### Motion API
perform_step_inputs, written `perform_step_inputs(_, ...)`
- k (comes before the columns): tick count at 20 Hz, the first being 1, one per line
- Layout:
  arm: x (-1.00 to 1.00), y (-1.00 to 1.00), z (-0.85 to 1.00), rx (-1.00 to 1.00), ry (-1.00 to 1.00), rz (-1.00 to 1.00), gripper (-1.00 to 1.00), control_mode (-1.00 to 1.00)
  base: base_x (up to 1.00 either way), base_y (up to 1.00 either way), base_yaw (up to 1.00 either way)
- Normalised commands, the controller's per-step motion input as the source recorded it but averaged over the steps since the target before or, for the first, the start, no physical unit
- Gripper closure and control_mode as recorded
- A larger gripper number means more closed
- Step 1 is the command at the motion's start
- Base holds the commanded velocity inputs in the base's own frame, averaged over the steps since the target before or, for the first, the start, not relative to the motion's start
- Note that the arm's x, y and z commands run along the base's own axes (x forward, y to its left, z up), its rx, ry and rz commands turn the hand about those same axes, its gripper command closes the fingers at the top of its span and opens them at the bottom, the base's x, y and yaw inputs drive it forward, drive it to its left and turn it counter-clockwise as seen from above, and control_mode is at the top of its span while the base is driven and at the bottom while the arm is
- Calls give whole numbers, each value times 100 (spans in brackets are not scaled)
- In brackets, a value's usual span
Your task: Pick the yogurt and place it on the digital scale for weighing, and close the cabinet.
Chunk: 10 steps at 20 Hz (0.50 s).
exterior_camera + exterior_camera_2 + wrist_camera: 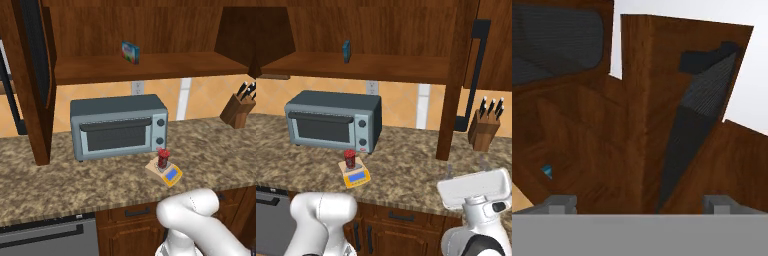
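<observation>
The yogurt (163, 158) (349, 158), a small red cup, stands upright on the digital scale (165, 171) (355, 175), a flat tan device on the granite counter in front of the toaster oven. The cabinet (150, 30) (371, 30) hangs above with both doors swung out: the left door (35, 75) and the right door (456, 75) with its black bar handle (478, 60). My gripper (639, 204) is open with nothing between its fingertips (562, 202). It points up at the right door's edge (642, 125), well to the right of the scale.
A grey toaster oven (118, 126) (333, 120) sits at the back of the counter. A blue-green box (130, 52) (346, 51) (546, 171) stands on the cabinet shelf. A knife block (239, 110) (485, 127) is at the far right. A dishwasher (45, 237) is below left.
</observation>
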Motion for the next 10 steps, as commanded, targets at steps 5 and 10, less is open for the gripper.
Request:
perform_step_inputs(5, 40, -53, 12, 12, 12, 0, -100, -100, 0, 0, 0)
perform_step_inputs(10, 64, -44, 0, 4, 7, -6, -100, -100, 0, 0, 0)
